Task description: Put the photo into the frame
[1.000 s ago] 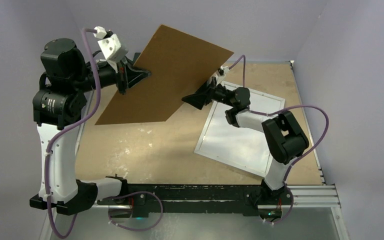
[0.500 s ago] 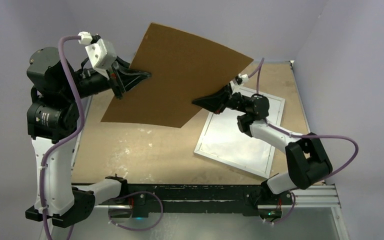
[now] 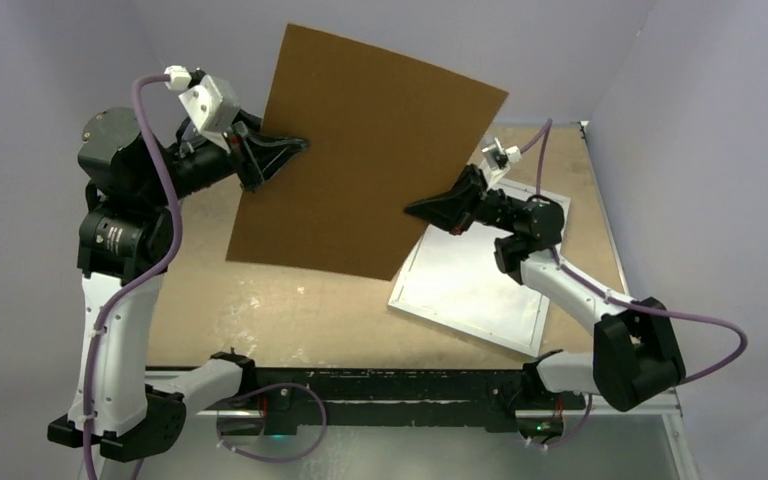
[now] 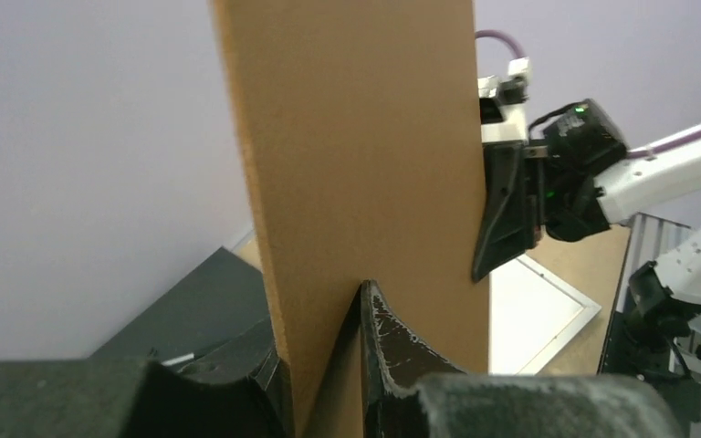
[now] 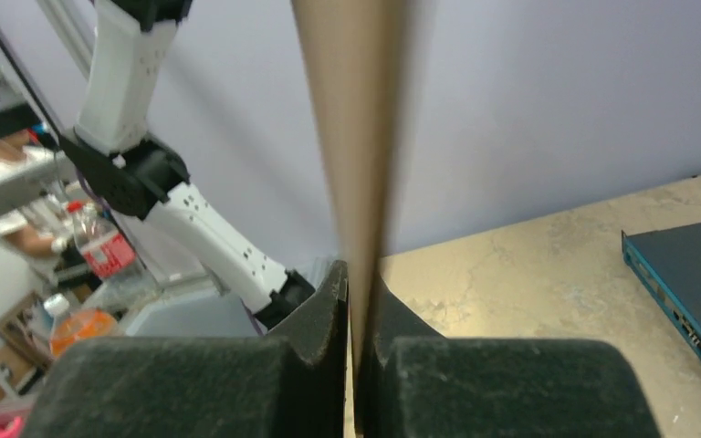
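A plain brown backing board (image 3: 370,150) hangs almost upright in the air above the table. My left gripper (image 3: 295,148) stands round its left edge; in the left wrist view the board (image 4: 356,164) sits between the jaws (image 4: 319,306) with a thin dark gap beside one finger. My right gripper (image 3: 415,210) is shut on the board's lower right edge, seen edge-on in the right wrist view (image 5: 354,269). The frame (image 3: 460,327) lies flat at the right of the table, white inside. The photo is out of view.
A dark flat network switch box (image 5: 694,283) lies on the tan table (image 3: 290,310) and also shows in the left wrist view (image 4: 192,301). Purple walls close the back and right. The black mounting rail (image 3: 380,385) runs along the near edge.
The board has shifted right. My right gripper closed on its lower edge. The right arm rose and drew back to the right.
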Available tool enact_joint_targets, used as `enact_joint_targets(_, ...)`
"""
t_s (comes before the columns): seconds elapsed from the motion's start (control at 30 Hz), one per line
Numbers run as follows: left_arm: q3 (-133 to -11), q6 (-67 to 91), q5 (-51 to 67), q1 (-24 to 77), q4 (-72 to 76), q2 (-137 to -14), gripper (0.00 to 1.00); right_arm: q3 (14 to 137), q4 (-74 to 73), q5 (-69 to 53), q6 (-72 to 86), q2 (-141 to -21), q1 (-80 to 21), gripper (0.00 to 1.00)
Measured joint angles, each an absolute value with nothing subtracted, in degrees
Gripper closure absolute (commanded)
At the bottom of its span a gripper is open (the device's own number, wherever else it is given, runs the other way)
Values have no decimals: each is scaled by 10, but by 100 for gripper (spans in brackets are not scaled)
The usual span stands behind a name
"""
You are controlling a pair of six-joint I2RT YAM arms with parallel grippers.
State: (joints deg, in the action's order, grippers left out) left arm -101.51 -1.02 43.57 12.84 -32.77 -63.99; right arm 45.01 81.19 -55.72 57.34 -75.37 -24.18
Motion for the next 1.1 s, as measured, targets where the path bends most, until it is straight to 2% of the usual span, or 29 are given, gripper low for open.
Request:
enact_joint_targets(0.2,-971,16,410,129,-299,-643,81,401,792,-498,589,-701,-227,100)
enact_joint_targets(0.3,-962,26,410,129,-282,-642,77,399,783,-484,587,-689,-226,100)
enact_joint_targets(0.4,-956,24,402,129,-273,-638,55,401,782,-485,593,-686,-224,100)
enact_joint_targets(0.5,-947,4,341,126,-268,-639,34,423,751,-478,588,-677,-222,100)
enact_joint_targets(0.6,-942,-30,253,119,-267,-656,18,486,593,-442,535,-636,-222,100)
enact_joint_targets(0.83,-970,-85,120,114,-298,-724,11,593,280,-305,429,-584,-221,100)
enact_joint_targets(1.1,-965,-117,46,113,-335,-736,8,604,25,-186,431,-586,-212,100)
